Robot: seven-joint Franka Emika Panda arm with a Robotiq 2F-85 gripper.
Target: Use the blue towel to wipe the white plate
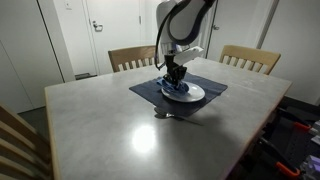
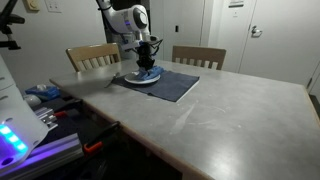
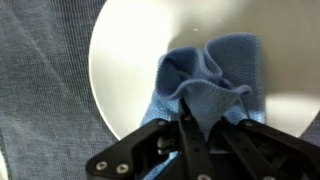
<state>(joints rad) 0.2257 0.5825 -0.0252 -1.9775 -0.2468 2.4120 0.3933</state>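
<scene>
A white plate (image 3: 125, 60) lies on a dark blue placemat (image 3: 40, 90) at the table's far side; it shows in both exterior views (image 1: 194, 95) (image 2: 135, 80). A blue towel (image 3: 210, 85) is bunched on the plate. My gripper (image 3: 200, 125) is shut on the blue towel and presses it down onto the plate; it shows in both exterior views (image 1: 175, 82) (image 2: 148, 68). The towel's lower part is hidden behind the fingers.
The placemat (image 1: 150, 90) (image 2: 185, 85) lies on a grey table (image 1: 110, 130) (image 2: 230, 110). A small dark object (image 1: 164, 115) lies on the table near the mat. Two wooden chairs (image 1: 132, 58) (image 1: 250, 58) stand behind the table. Equipment (image 2: 40, 100) stands beside the table.
</scene>
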